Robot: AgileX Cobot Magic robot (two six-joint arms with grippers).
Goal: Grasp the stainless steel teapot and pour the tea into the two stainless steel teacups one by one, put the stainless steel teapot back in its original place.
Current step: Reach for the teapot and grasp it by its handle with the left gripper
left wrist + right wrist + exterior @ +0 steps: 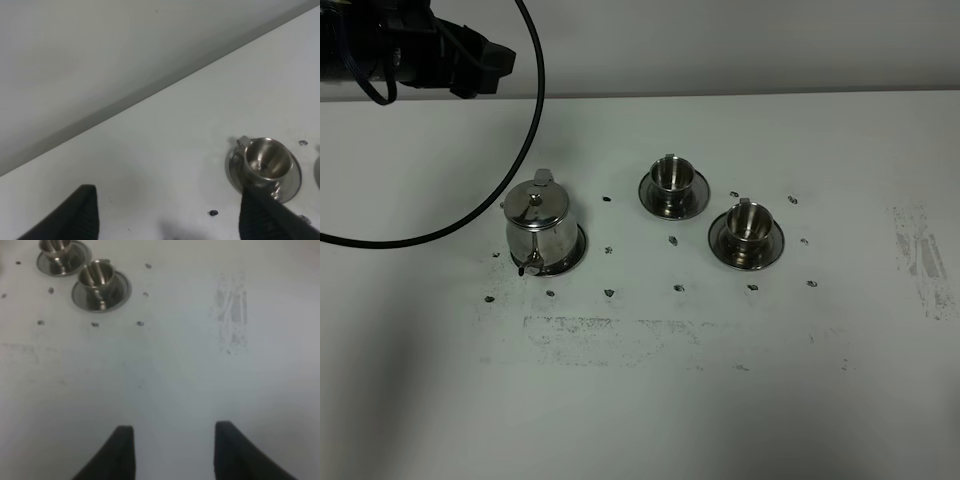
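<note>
The stainless steel teapot [542, 222] stands upright with its lid on, on its round saucer [576, 247], left of centre on the white table. The two teacups [670, 176] [748, 222] stand on their saucers to its right. No tea shows; the cup insides look bare steel. My left gripper [170, 225] is open and empty, high above the table's far edge, with one teacup [265, 160] in its view. My right gripper [175, 455] is open and empty over bare table, with both cups [97, 276] [56, 246] far ahead. The right arm is outside the exterior high view.
The left arm [450, 50] and its looping black cable [525, 130] hang at the top left, behind the teapot. Small dark marks [609, 292] dot the table around the saucers. A scuffed patch [920, 255] lies at the right, another along the front [620, 335].
</note>
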